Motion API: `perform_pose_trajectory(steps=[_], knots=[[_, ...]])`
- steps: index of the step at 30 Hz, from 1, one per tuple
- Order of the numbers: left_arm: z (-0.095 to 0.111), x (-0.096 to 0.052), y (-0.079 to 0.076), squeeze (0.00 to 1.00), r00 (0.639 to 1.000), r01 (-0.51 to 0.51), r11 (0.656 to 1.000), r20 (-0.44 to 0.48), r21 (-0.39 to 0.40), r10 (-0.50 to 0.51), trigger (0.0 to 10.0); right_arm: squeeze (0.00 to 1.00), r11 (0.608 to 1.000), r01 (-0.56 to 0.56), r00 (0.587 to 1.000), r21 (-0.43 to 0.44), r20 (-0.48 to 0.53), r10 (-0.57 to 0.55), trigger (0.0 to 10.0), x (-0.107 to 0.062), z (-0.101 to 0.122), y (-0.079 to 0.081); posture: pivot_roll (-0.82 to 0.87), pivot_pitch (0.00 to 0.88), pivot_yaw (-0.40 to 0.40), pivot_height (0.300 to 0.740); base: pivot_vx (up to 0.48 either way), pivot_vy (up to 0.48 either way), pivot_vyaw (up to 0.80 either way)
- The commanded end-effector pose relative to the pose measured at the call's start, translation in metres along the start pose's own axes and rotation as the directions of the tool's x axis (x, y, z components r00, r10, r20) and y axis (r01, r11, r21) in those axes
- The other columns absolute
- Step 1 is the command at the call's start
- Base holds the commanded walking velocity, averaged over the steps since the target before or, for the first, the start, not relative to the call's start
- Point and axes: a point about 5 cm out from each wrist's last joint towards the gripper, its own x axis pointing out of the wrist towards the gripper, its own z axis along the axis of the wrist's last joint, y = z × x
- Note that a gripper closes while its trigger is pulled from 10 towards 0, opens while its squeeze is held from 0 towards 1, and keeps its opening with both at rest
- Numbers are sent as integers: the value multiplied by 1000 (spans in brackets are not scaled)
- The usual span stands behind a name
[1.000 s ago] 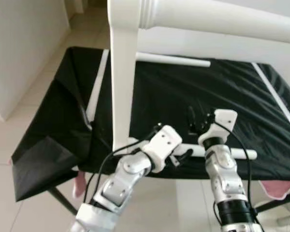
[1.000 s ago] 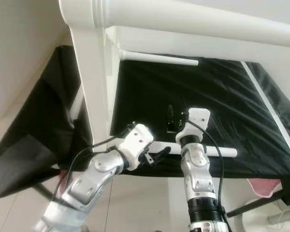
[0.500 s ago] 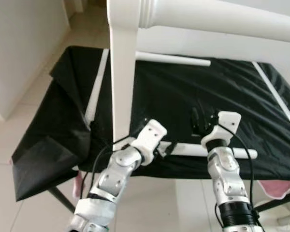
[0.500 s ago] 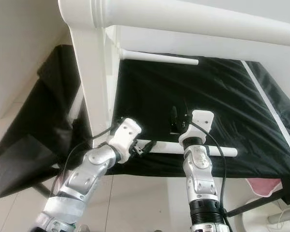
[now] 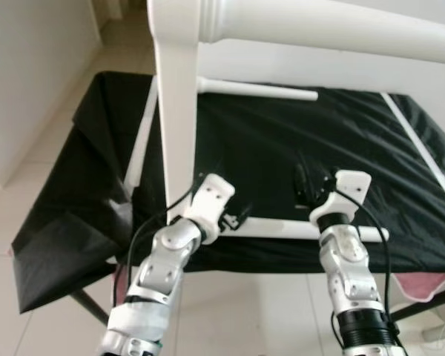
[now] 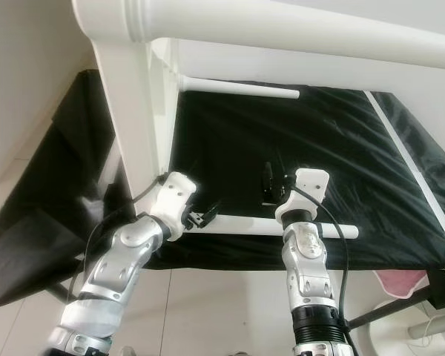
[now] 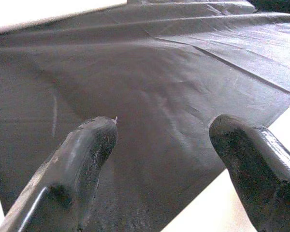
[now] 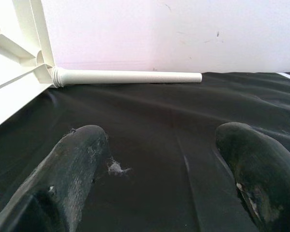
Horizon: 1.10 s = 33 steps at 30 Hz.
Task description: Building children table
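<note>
White table frame (image 5: 179,111) upright just beside left gripper (image 5: 239,219), fingers spread over black cloth (image 5: 267,156), loose white leg (image 5: 297,230) lying between both grippers, right gripper (image 5: 311,187) spread, empty, far leg (image 8: 125,76) ahead of it

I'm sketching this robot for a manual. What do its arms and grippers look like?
Both arms are jointed silver metal segments with black cables looped outside. Each wrist carries a white blocky housing. The left gripper and right gripper each have two long, rounded black fingers.

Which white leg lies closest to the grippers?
The near leg, lying along the black cloth's front edge close to both grippers; the other leg lies at the back.
</note>
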Motion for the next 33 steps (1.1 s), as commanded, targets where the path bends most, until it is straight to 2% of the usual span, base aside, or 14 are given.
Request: perform_pose_trajectory(steps=[1, 8, 9, 11, 16, 20, 23, 28, 33], knots=[[-24, -17, 30, 0, 905, -415, 910, -103, 4, 413, 10000, 0, 1000, 0, 1000, 0, 7, 0, 10000, 1, 1, -3, 49, 80, -73, 740, 0, 0, 0], [-24, -16, 27, 0, 917, -391, 921, -89, -8, 388, 10000, 0, 1000, -18, 1000, 4, 6, 18, 10000, 2, 0, 1, 55, 74, -78, 740, 0, 0, 0], [-20, -12, 21, 0, 930, -364, 932, -63, -5, 363, 10000, 0, 1000, -27, 1000, 5, 6, 27, 10000, 2, -1, 3, 56, 70, -77, 740, 0, 0, 0], [-12, -7, 11, 0, 949, -314, 948, -15, -52, 314, 10000, 0, 999, -34, 999, 5, 6, 34, 10000, 2, -1, 4, 55, 65, -74, 740, 0, 0, 0], [-3, -4, 3, 0, 956, -292, 956, 37, -30, 293, 10000, 0, 999, -33, 999, 3, 4, 33, 10000, 2, -2, 4, 49, 61, -68, 740, 0, 0, 0], [-1, 0, 2, 0, 960, -275, 961, 50, -15, 275, 10000, 0, 1000, -26, 1000, 1, 2, 26, 10000, 0, -3, 2, 43, 52, -60, 740, 0, 0, 0], [0, 3, 2, 0, 966, -250, 967, 58, -39, 252, 10000, 0, 1000, -22, 1000, -1, 2, 22, 10000, -1, -4, 1, 38, 43, -53, 740, 0, 0, 0], [-3, 1, 3, 0, 969, -240, 970, 53, -47, 243, 10000, 0, 1000, -12, 1000, -3, 2, 12, 10000, -3, -5, -1, 34, 34, -43, 740, 0, 0, 0], [-4, 2, 4, 0, 972, -233, 973, 43, -9, 233, 10000, 0, 1000, -5, 1000, -5, 0, 5, 10000, -4, -6, -2, 35, 26, -38, 740, 0, 0, 0]])
